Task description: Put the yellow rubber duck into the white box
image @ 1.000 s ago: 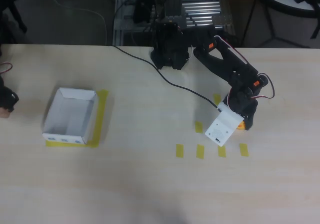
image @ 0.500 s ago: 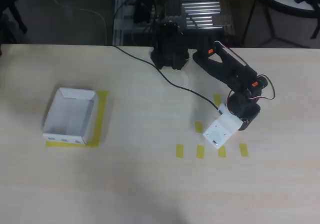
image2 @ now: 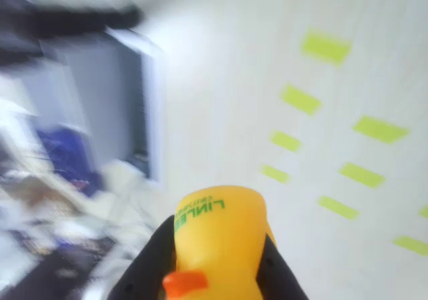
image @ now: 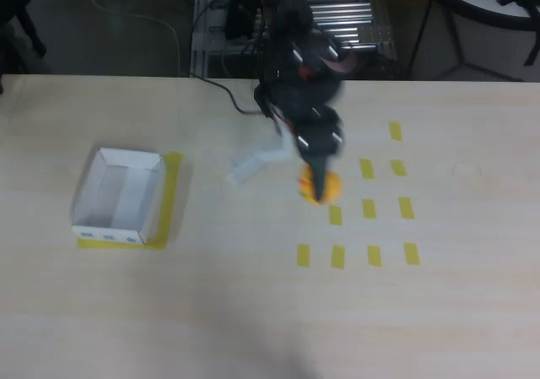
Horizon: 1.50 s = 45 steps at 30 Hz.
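Pale wood fills most of the overhead view, our table (image: 253,311), with dark clutter and a metal rack along the top edge. At the left of the frame we see the white box (image: 120,195) standing open on yellow tape, its floor bare as far as we can tell. Short yellow tape strips (image: 369,208) dot the right half.

Near the upper middle our arm is smeared by motion blur, and we cannot make out its joints. Just below that blur we find the yellow rubber duck (image: 320,185), well to the right of the box.

From the wrist view we see the duck (image2: 217,246) at the bottom centre, clamped between the black fingers (image2: 150,260) of the gripper (image2: 212,270). Its orange beak points toward the bottom of the frame, its long axis runs roughly up and down, and green lettering sits near its top. Its lower part is cut off by the frame edge.
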Motion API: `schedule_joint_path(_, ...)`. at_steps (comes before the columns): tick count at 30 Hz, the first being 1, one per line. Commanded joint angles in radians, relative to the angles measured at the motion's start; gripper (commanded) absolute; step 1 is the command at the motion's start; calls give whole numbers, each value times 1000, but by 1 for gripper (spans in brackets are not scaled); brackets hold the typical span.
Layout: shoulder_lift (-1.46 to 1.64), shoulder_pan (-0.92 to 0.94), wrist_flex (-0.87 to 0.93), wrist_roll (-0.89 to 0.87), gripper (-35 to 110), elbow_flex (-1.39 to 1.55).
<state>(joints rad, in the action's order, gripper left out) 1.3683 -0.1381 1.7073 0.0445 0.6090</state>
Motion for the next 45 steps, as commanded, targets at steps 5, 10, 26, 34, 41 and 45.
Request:
schedule_joint_path(5, 396, 463, 14, 95, 0, 144)
schedule_joint_path(10, 393, 681, 14, 127, 0, 222)
schedule_joint_path(26, 426, 923, -86, 161, 0, 538)
schedule_joint_path(34, 163, 1020, -147, 163, 0, 305)
schedule_joint_path(41, -84, 1085, -204, 204, 0, 138)
schedule_joint_path(45, -233, 1098, -193, 209, 0, 3)
